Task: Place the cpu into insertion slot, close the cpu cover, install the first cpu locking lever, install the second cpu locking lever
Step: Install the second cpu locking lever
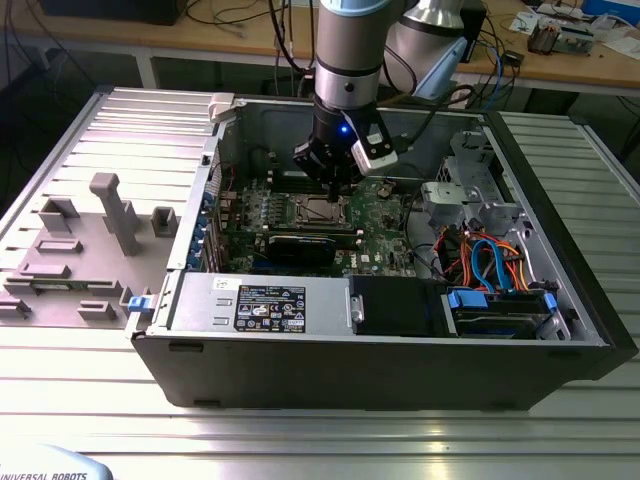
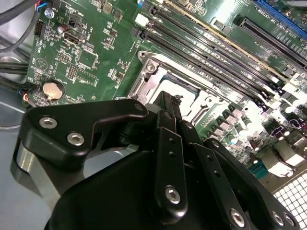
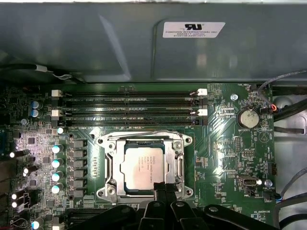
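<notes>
The cpu (image 3: 142, 166) lay seated in the insertion slot (image 3: 102, 142), the cpu cover (image 3: 179, 165) down around it. My hand (image 3: 160, 189), fingers drawn together and holding nothing, stood directly above the socket.

Exterior view: we look down from in front of the open case (image 1: 400, 340), well back, arm reaching down at centre. Both wrist views: we ride close above the board, looking past the gripper (image 3: 160, 199) at the socket (image 3: 142, 165) (image 2: 165, 79) just beyond its fingertips, which both share.
</notes>
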{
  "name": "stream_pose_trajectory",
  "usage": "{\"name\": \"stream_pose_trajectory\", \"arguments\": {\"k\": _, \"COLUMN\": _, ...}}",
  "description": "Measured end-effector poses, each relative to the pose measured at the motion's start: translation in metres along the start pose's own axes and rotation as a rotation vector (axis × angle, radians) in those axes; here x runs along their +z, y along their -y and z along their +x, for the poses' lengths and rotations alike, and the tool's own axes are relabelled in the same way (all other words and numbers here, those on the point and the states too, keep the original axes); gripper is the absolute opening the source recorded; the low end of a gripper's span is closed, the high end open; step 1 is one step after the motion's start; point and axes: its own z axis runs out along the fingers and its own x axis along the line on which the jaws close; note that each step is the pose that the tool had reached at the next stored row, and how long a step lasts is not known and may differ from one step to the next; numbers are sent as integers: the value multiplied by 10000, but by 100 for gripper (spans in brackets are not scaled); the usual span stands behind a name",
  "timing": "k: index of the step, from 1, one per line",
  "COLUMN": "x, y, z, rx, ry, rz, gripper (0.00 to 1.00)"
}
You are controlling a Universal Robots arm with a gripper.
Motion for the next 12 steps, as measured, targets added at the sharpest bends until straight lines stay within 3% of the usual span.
{"name": "stream_pose_trajectory", "arguments": {"k": 7, "x": 0, "y": 6, "z": 0, "rx": -2, "ry": 0, "rz": 0, "gripper": 11}}
{"name": "stream_pose_trajectory", "arguments": {"k": 12, "x": 3, "y": 65, "z": -1, "rx": 0, "ry": 0, "rz": -1, "gripper": 11}}
